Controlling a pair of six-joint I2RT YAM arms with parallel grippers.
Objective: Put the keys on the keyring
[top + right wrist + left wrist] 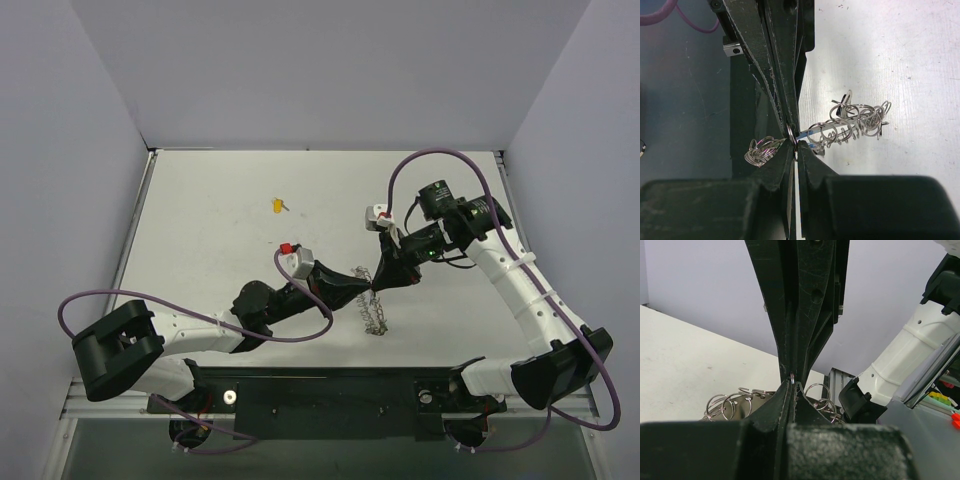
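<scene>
The keyring (376, 318) is a silvery chain of small rings, held up off the table (200, 230). My left gripper (368, 287) and right gripper (376, 285) meet tip to tip over it. In the left wrist view the left gripper (791, 384) is shut on one small ring, with keyring loops (727, 405) hanging on either side. The right gripper (793, 146) is shut on the same small ring, and the keyring (855, 120) spreads out to its right. A blue streak (811, 134), perhaps a key, shows among the rings. A yellow-headed key (279, 206) lies alone toward the back of the table, left of centre.
Grey walls close the table at the back and both sides. A black rail (330, 385) carrying the arm bases runs along the near edge. Purple cables (300, 335) loop beside each arm. The right arm's white link (910, 350) fills the right of the left wrist view.
</scene>
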